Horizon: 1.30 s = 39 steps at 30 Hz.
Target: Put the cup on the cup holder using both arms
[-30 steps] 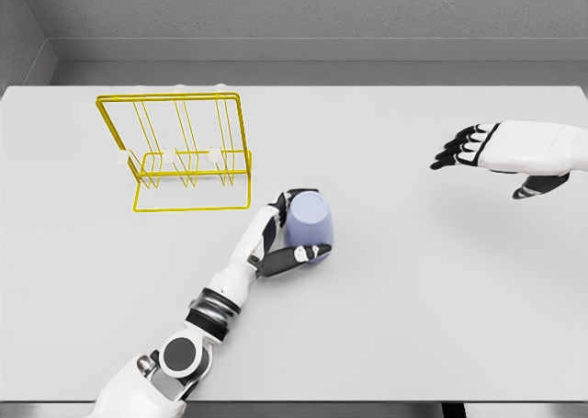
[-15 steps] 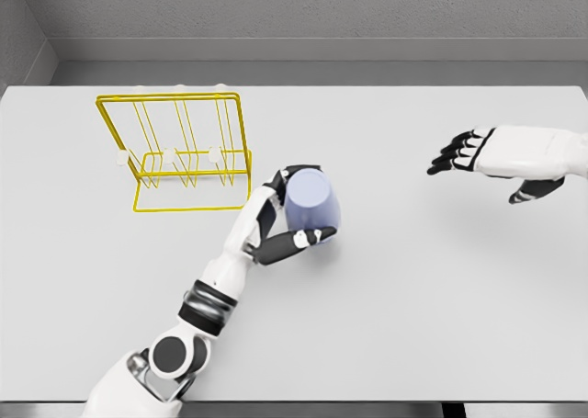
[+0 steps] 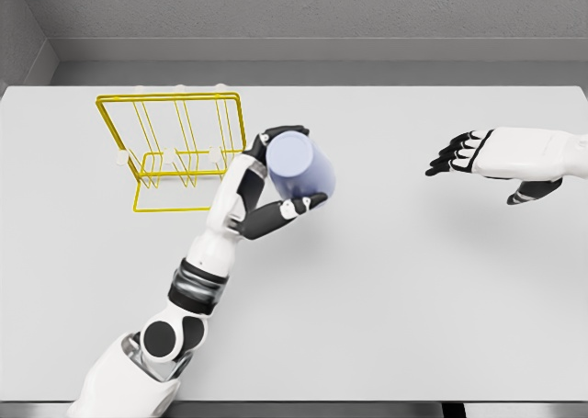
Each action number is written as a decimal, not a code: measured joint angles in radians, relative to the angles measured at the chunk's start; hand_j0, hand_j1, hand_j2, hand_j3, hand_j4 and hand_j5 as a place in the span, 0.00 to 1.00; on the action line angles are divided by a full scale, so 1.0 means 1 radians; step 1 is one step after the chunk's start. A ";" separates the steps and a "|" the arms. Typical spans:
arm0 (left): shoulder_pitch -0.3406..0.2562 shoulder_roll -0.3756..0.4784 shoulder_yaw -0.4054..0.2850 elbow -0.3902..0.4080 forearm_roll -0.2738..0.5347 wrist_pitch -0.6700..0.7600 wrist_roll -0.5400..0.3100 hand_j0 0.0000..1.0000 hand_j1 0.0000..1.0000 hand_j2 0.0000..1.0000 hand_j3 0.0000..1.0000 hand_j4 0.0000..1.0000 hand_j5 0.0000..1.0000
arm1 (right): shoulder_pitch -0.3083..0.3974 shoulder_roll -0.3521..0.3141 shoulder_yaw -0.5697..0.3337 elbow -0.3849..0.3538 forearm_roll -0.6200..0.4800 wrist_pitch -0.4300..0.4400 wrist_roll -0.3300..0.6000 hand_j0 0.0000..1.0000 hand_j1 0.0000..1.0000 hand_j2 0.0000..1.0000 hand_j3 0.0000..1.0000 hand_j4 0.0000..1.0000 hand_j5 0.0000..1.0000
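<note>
From my remote seat I see the left robot hand (image 3: 268, 190) closed around the pale blue cup (image 3: 299, 165), with dark fingers (image 3: 285, 132) curling over the cup's far side and the thumb (image 3: 292, 209) pressing across its near side. The cup sits in the grip tilted, its flat end facing up toward my camera, and it looks raised clear of the light grey surface (image 3: 413, 289), though I cannot tell how far. The left arm reaches up from the lower left corner of the view, forearm angled toward the cup.

Just to the left of this robot hand stands the yellow wire cup holder (image 3: 175, 152), upright, with white-tipped pegs along its lower rail. The right edge of the holder's frame runs close beside the back of the left robot hand; I cannot tell whether they touch. The cup itself is to the right of the holder, not on any peg.

The right robot hand (image 3: 469, 153) comes in from the right edge, well apart from the cup and to its right. Its fingers are spread and extended toward the left, palm down, holding nothing, hovering above the surface.
</note>
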 measured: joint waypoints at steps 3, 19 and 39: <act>0.002 0.000 0.012 0.000 0.001 -0.040 0.001 0.63 0.63 0.63 0.63 0.63 0.63 | 0.000 0.001 0.000 0.000 0.000 0.000 0.000 1.00 1.00 1.00 1.00 1.00 1.00; -0.043 0.047 0.057 0.000 0.095 -0.072 0.003 0.63 0.63 0.63 0.63 0.63 0.63 | 0.000 0.017 0.013 -0.001 0.000 0.000 0.002 1.00 1.00 1.00 1.00 1.00 1.00; -0.094 0.122 0.090 0.001 0.183 0.025 0.001 0.62 0.62 0.62 0.62 0.62 0.62 | 0.000 0.042 0.015 0.004 0.000 0.000 0.014 1.00 1.00 1.00 1.00 1.00 1.00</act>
